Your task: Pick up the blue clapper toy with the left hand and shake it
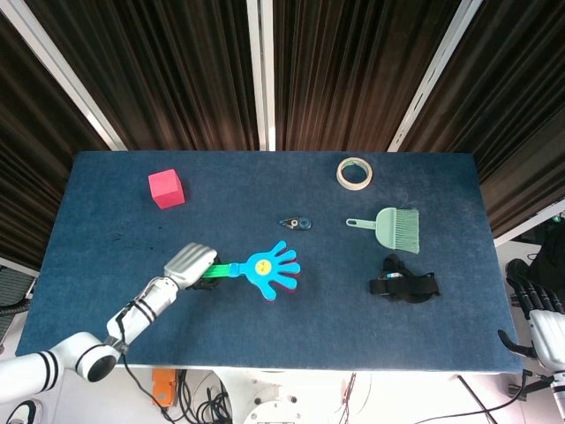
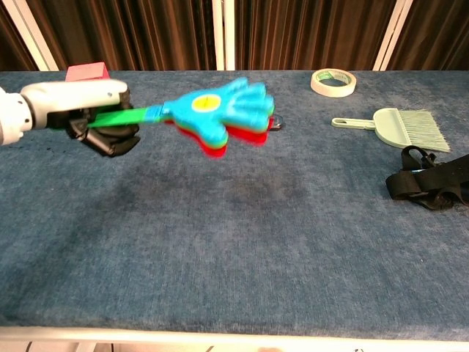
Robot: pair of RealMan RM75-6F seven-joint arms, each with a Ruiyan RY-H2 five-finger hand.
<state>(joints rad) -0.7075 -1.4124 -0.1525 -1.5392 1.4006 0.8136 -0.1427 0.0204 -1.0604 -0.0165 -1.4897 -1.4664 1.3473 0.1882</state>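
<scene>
Left robot hand (image 1: 190, 262) (image 2: 91, 110), fingers wrapped around the green handle (image 2: 121, 116) of the blue clapper toy (image 1: 269, 267) (image 2: 220, 110), holding it clear of the counter (image 1: 265, 327) (image 2: 234, 257) with the handle roughly level and the hand-shaped paddles pointing toward the robot's right. In the chest view the blue paddle lies uppermost, with a yellow disc at its middle, and green and red paddles show beneath it, slightly fanned apart; the toy hangs over the left-centre of the blue cloth surface. Behind the left robot hand, near the far left of the counter, sits a pink cube (image 1: 166, 188) (image 2: 86, 72), partly hidden by the hand in the chest view. A small correction-tape dispenser (image 1: 295, 223) lies near the counter's middle, just beyond the paddle tips. Further right, a roll of masking tape (image 1: 354, 172) (image 2: 333, 81) rests near the far edge; a pale green hand brush (image 1: 388, 226) (image 2: 396, 125) lies nearer, bristles toward the right; a black strap (image 1: 403, 284) (image 2: 432, 180) is bundled just in front of the brush. Right robot hand (image 1: 540, 305), seen only in the head view, hangs off the counter's right edge, well apart from every object, holding nothing, fingers extended and slightly separated.
</scene>
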